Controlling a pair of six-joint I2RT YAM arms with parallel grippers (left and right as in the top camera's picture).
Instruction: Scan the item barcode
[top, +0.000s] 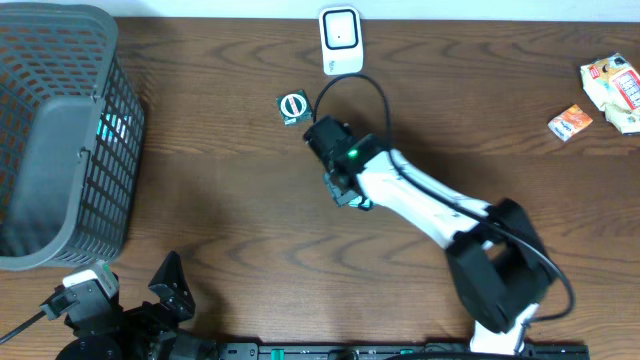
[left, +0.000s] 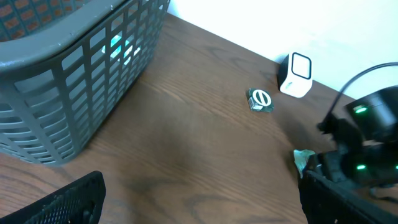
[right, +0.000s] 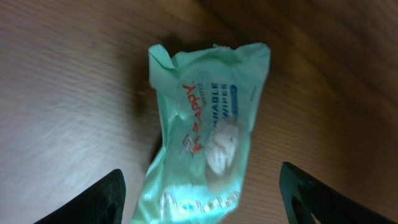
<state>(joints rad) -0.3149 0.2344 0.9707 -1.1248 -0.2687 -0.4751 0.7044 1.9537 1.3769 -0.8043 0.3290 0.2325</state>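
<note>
A mint-green wipes packet (right: 208, 124) lies on the wooden table, crumpled, with its printed face up. My right gripper (right: 200, 174) hangs over it, open; both dark fingers stand apart from the packet's sides. From overhead only a green sliver of the packet (top: 363, 204) shows under the right gripper (top: 345, 190). The white barcode scanner (top: 340, 40) stands upright at the far edge. My left gripper (top: 130, 288) rests open at the front left with only bare table between its fingers (left: 81, 196).
A grey mesh basket (top: 60, 140) fills the left side. A small green packet with a round logo (top: 292, 106) lies just left of the scanner. Snack packets (top: 612, 90) sit at the far right. A black cable (top: 375, 90) arcs behind the right wrist.
</note>
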